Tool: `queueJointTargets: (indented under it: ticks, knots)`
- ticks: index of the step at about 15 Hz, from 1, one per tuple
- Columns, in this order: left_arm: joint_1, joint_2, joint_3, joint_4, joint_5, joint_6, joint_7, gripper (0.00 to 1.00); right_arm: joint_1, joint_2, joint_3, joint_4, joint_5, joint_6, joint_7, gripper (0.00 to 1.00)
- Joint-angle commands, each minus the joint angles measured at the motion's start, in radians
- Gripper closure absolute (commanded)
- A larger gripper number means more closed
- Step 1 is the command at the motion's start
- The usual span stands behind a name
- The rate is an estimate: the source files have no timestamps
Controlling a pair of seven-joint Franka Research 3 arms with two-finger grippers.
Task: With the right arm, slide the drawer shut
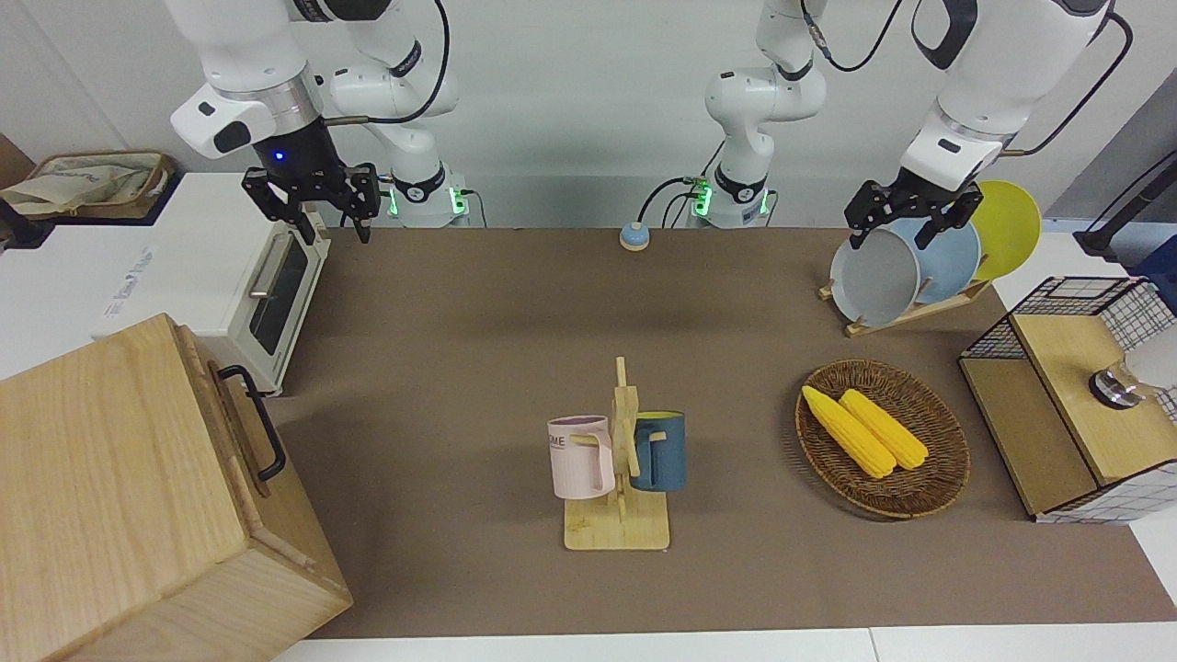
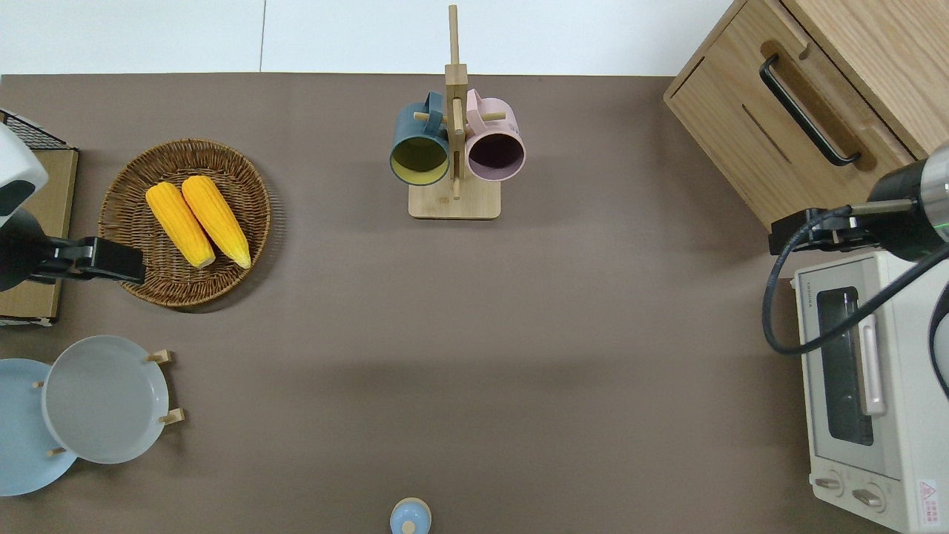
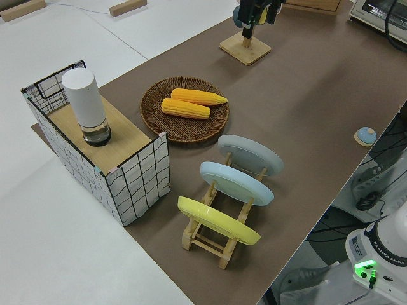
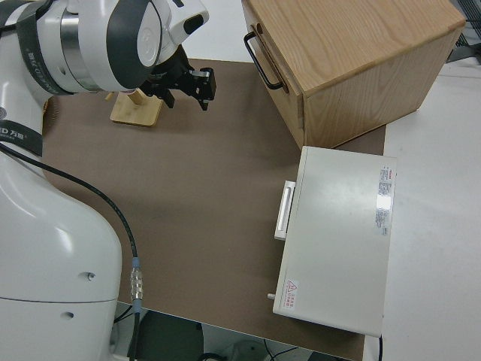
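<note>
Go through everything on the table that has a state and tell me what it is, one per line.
drawer: closed, front flush with the cabinet
toaster oven: door shut
right claw: open, holding nothing
left arm: parked
mugs: hanging on the rack
plates: standing in their rack
corn cobs: lying in the basket

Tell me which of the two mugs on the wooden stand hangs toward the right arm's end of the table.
The pink mug. The dark blue mug with the yellow inside hangs from the wooden stand toward the left arm's end.

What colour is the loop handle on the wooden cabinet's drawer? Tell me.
Black metal loop handle; the overhead view shows it best.
</note>
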Motion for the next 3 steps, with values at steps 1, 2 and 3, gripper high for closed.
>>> queueJointTargets:
  ticks: [1,2,3]
  knots:
    - [0.005,0.011,-0.007,0.024,0.017,-0.02,0.009,0.01,0.003,-0.01,-0.007,-0.004,-0.009,-0.021,-0.029,0.011]
    - [0.005,0.011,-0.007,0.024,0.017,-0.02,0.009,0.01,0.003,-0.01,-0.008,-0.004,-0.009,-0.021,-0.028,0.011]
    - [0.005,0.011,-0.007,0.024,0.017,-0.02,0.009,0.01,0.006,-0.01,-0.008,-0.004,-0.018,-0.024,-0.028,0.011]
